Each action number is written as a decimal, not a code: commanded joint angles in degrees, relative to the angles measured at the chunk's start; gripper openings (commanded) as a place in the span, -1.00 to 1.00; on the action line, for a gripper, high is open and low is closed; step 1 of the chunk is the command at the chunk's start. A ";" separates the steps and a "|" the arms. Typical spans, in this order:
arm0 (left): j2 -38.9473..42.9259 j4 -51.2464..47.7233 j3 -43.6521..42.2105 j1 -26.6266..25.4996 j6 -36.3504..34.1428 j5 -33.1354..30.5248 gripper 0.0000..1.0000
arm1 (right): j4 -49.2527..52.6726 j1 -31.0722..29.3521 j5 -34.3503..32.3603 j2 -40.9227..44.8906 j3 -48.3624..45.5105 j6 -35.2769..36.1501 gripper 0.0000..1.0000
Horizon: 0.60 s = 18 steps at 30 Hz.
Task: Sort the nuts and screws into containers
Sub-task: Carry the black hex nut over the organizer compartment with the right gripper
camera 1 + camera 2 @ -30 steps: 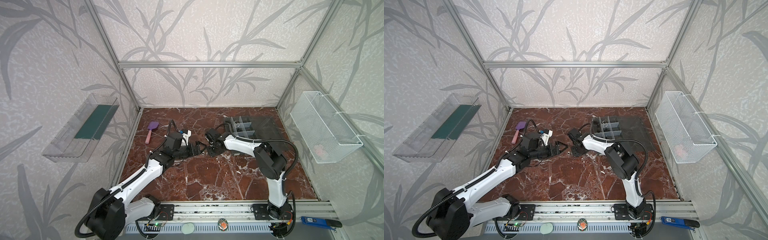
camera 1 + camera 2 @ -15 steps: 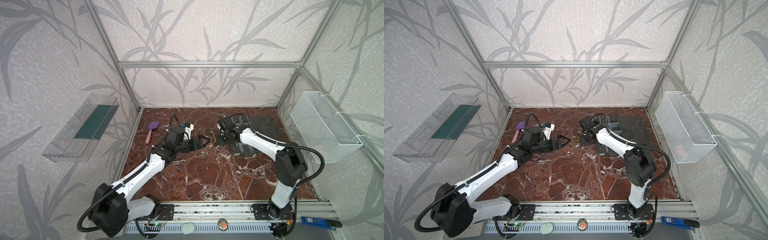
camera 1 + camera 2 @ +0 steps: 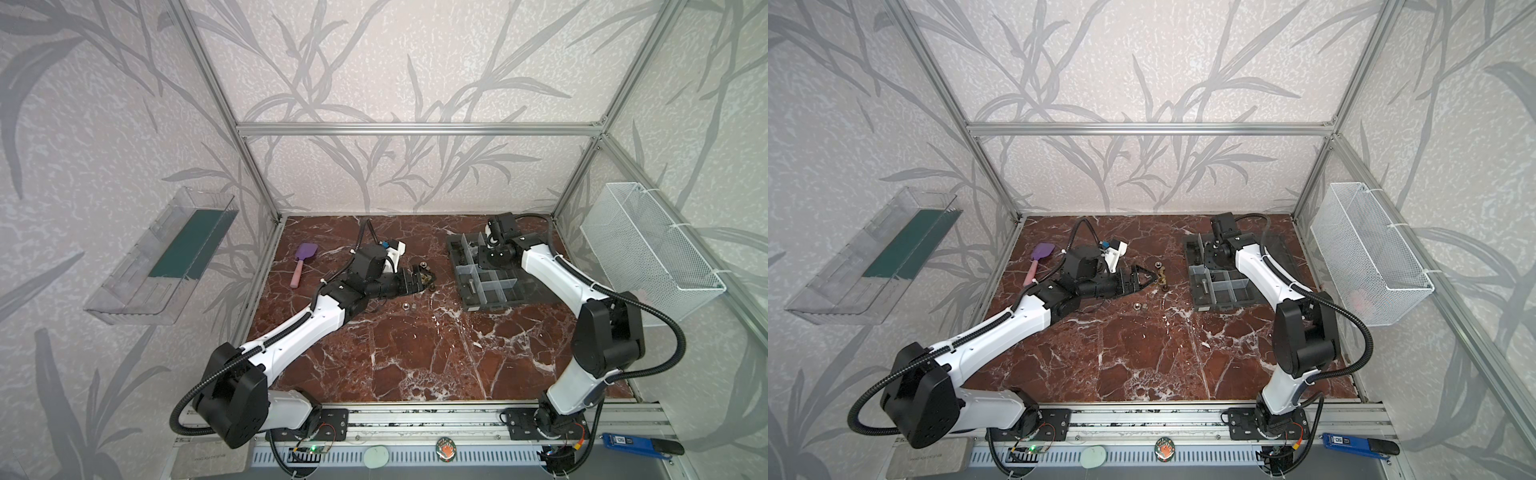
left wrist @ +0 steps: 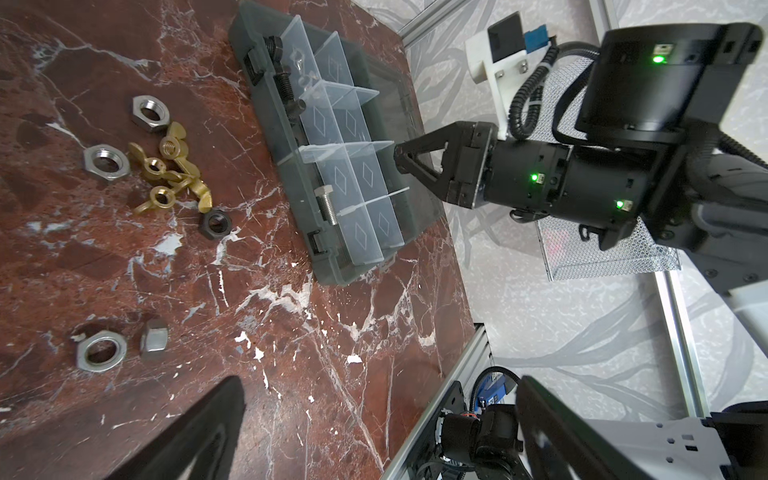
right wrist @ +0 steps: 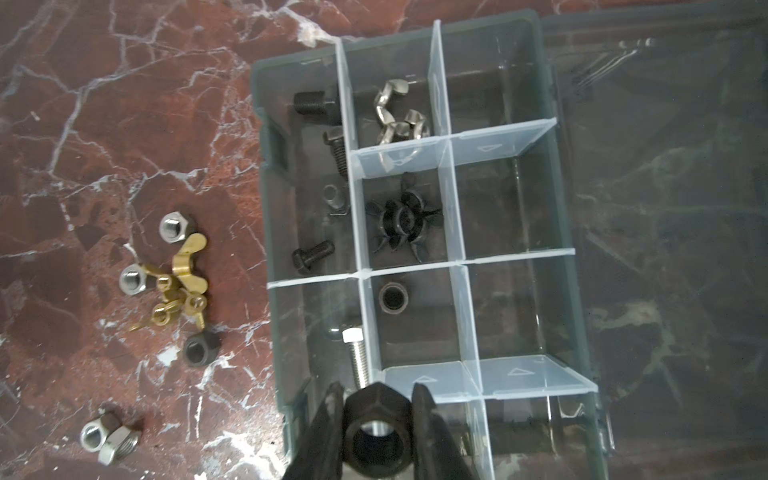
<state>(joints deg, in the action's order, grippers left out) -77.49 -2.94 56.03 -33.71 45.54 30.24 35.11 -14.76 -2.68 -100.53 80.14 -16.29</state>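
Nuts (image 3: 1161,278) lie loose on the red marble table (image 3: 415,353), just off centre toward 12 o'clock. A heap of brass wing nuts (image 4: 170,170) has two silver nuts (image 4: 106,163) just beside it and a loose black nut (image 4: 216,224) at its edge. A pair of silver nuts (image 5: 110,440) lies side by side a little apart, toward 7 o'clock.

At 2 o'clock sits the organizer box (image 3: 486,307), with its clear lid (image 5: 665,208) folded flat on the 3 o'clock side. A strip of bare marble runs between the heap and the box's 9 o'clock wall. Along that wall, black screws (image 5: 311,254) lie in the farther compartment and a silver screw (image 5: 358,357) in the nearer one. Silver wing nuts (image 5: 397,120) fill a compartment in the next column.

The right gripper (image 5: 378,395) hangs above the box, over the divider tops. Its jaws are narrowly parted and pinch a black hex nut (image 5: 376,440) by its flats. Which compartment lies under it I cannot tell.

The left gripper (image 4: 378,382) hangs high on the 9 o'clock side of the heap, just beside it, with its fingers (image 4: 199,436) spread wide and nothing between them.

Toward 6 o'clock the marble runs open to the front rail. A purple spatula (image 3: 305,266) lies at 10 o'clock near the frame edge.
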 commanded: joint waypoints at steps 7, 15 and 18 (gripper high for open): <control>-0.88 -0.33 2.38 -0.64 -0.66 -0.37 0.99 | 2.19 2.54 0.98 -10.13 3.95 1.31 -0.64; -1.30 -0.50 2.17 -0.52 -0.54 -0.69 0.99 | 1.22 3.24 1.03 -11.86 3.80 1.95 -0.64; -1.32 -0.45 1.93 -0.52 -0.45 -0.80 0.98 | 0.93 3.58 1.01 -12.40 3.55 2.05 -0.64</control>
<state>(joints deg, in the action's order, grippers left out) -78.28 -3.36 56.90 -34.09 45.45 30.00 36.21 -11.81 -1.98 -112.20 82.74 -14.85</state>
